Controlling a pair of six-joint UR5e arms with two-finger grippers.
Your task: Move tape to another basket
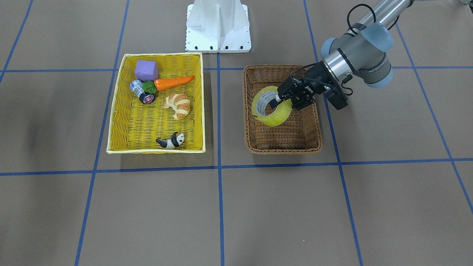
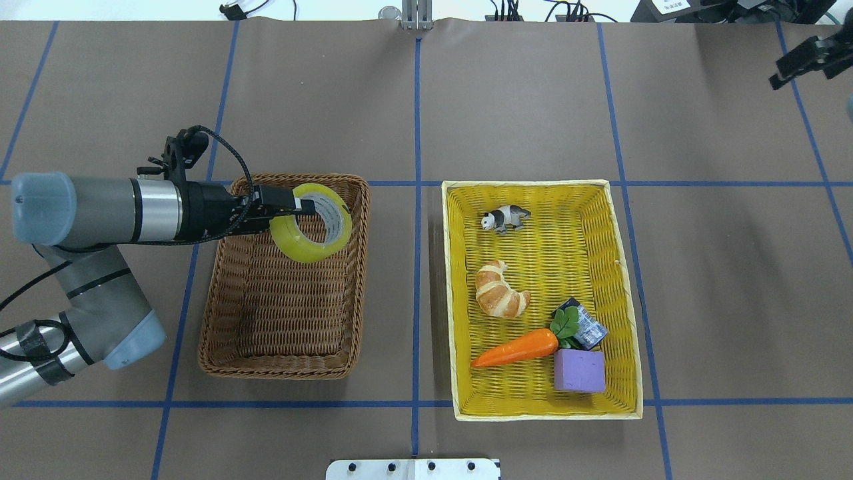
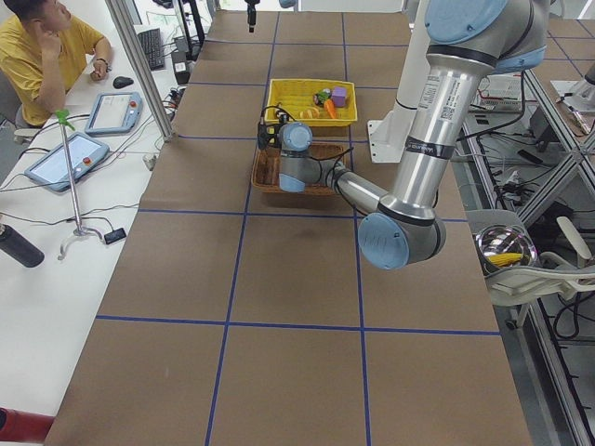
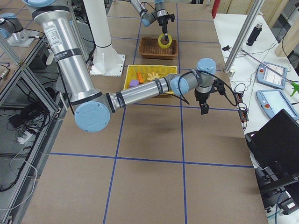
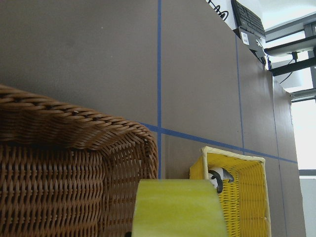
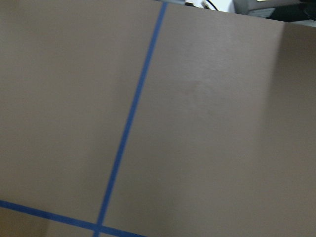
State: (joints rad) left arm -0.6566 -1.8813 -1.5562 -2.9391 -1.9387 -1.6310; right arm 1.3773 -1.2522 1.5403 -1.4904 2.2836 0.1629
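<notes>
Now, on the left of the view from above, we see the left arm (image 2: pixel 100 210) reaching sideways over the table (image 2: pixel 533 100). Its left gripper (image 2: pixel 303 208) is pinched tight on the wall of the tape (image 2: pixel 293 241). The tape is a big yellow-green ring, and it stands on its edge in the gripper. It hangs over the far end of the brown basket (image 2: pixel 280 371), inside the rim. We cannot tell if it touches the bottom. Next to the brown basket, a little way apart, sits the yellow basket (image 2: pixel 546 415). In it we see a toy panda (image 2: pixel 505 218) at the far end and a croissant (image 2: pixel 500 299) in the middle. Nearer the robot lie a carrot (image 2: pixel 516 349), a small can (image 2: pixel 586 328) by the carrot's green leaves, and a purple block (image 2: pixel 579 371) in the corner. Far off in the top right corner is the right gripper (image 2: pixel 810 60), well away from both baskets. We cannot tell if its fingers are apart or together. Its own camera shows mostly brown table and blue lines (image 6: pixel 126 131).
</notes>
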